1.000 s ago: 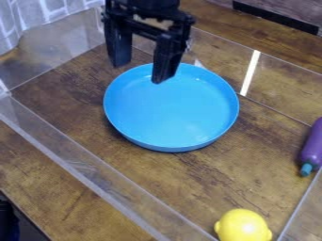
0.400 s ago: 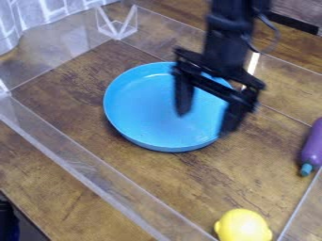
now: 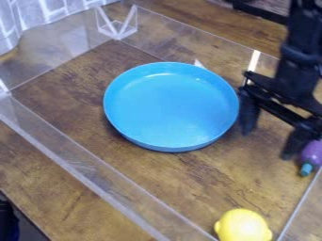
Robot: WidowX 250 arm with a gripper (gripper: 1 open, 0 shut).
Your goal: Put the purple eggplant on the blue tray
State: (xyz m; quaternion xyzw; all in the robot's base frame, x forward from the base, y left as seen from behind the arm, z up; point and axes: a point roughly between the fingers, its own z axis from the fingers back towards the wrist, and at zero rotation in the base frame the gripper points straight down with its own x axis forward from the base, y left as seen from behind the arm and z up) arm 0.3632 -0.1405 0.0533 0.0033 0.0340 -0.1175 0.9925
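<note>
The blue tray lies in the middle of the wooden table with nothing in it. At the right edge, the purple eggplant shows only its lower end and teal stem tip; the rest is hidden behind my gripper. My gripper hangs open just right of the tray, its dark fingers spread wide. The right finger stands just left of the eggplant. Nothing is held between them.
A yellow lemon sits at the front right. Clear plastic walls fence the table on the front and left. A clear wire-like stand is at the back left.
My gripper has swept from behind the tray's back left, across the tray, to its right side near the eggplant. It stayed open. The tray, eggplant and lemon have not moved.
</note>
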